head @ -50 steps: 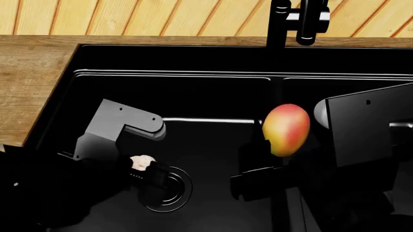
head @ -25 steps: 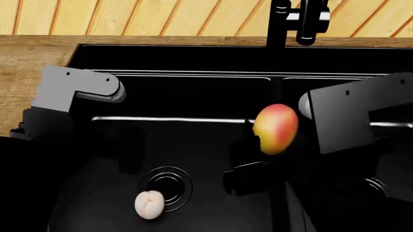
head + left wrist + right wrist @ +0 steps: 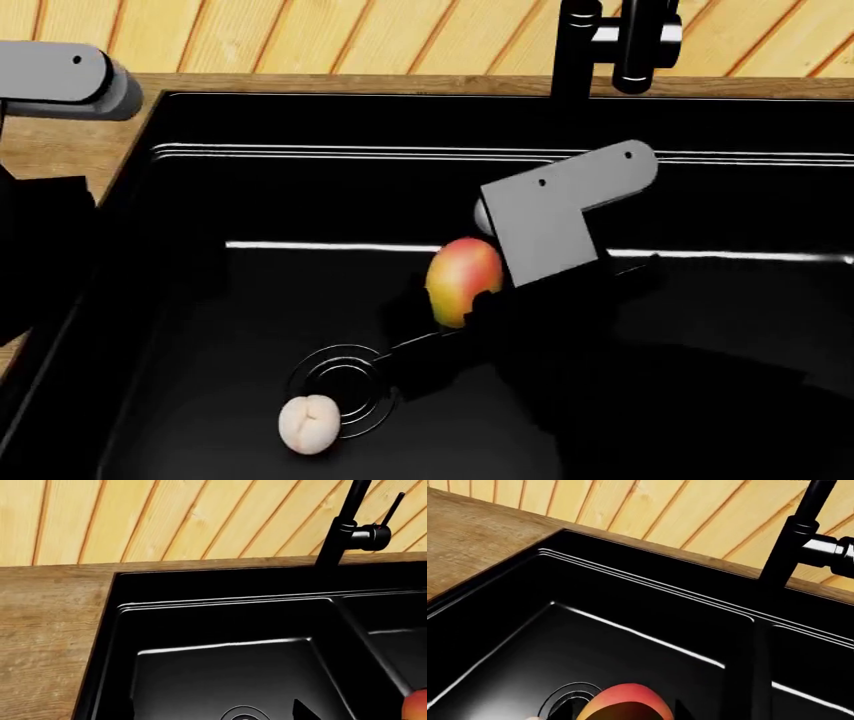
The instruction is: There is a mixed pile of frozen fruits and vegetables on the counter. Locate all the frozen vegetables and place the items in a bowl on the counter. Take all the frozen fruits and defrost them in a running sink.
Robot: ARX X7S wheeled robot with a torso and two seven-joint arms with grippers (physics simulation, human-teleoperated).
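The red-yellow mango (image 3: pixel 463 278) hangs above the left basin of the black sink (image 3: pixel 400 130), held in my right gripper (image 3: pixel 461 300), which is shut on it. In the right wrist view the mango (image 3: pixel 624 702) fills the space between the jaws, above the drain (image 3: pixel 564 700). The pale cream-pink lobed fruit (image 3: pixel 310 423) lies on the basin floor, touching the ringed drain (image 3: pixel 344 388). My left gripper (image 3: pixel 213 716) is open and empty, raised over the basin's left side. The zucchini, sweet potato and bowl are out of view.
The black faucet (image 3: pixel 614 40) stands behind the divider between the two basins; no water shows. The wood-grain counter (image 3: pixel 54 150) runs along the sink's left and back, below a wood-panelled wall. My left arm's grey link (image 3: pixel 60 80) hovers over the counter.
My left gripper let go of the pale fruit at the drain and rose up and back to the left. My right arm carried the mango left and lower, over the left basin.
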